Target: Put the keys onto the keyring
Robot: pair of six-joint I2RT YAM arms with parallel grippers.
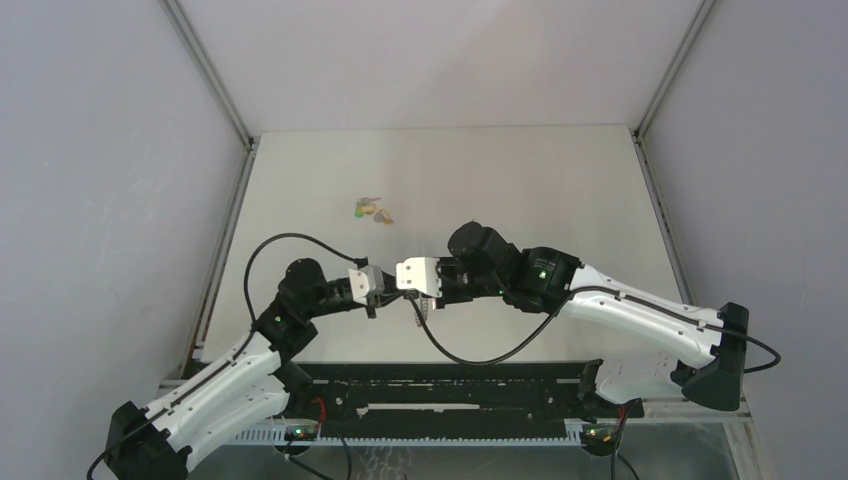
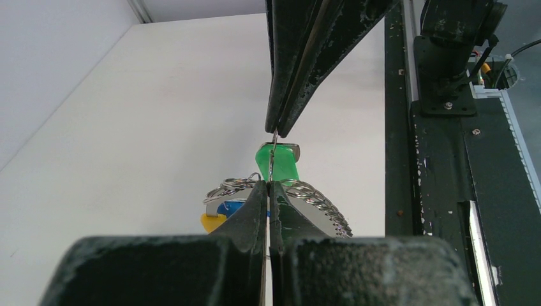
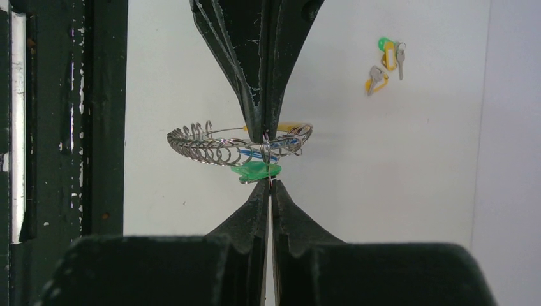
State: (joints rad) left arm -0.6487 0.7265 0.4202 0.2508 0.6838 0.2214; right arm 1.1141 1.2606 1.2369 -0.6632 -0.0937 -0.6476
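White surface [image 1: 520,180], pale grey walls around. Keyring [image 3: 204,148] at centre of right wrist view, roughly level, coiled rim toward left. Green key [image 3: 255,171] just under it. Blue key [image 2: 229,208] and yellow key [image 2: 212,222] by ring, lower centre of left wrist view. Left gripper [image 2: 268,188] jaws clenched on keyring rim. Right gripper [image 3: 268,186] jaws clenched opposite, tip to tip, at thin wire by green key; what exactly is pinched, cannot tell. Loose keys [image 3: 385,64] on surface, upper right, well apart.

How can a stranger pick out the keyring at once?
Above the white table, the left gripper and right gripper meet tip to tip. The keyring is pinched between them: a silvery coiled loop carrying a green key, unlike the loose keys farther back.
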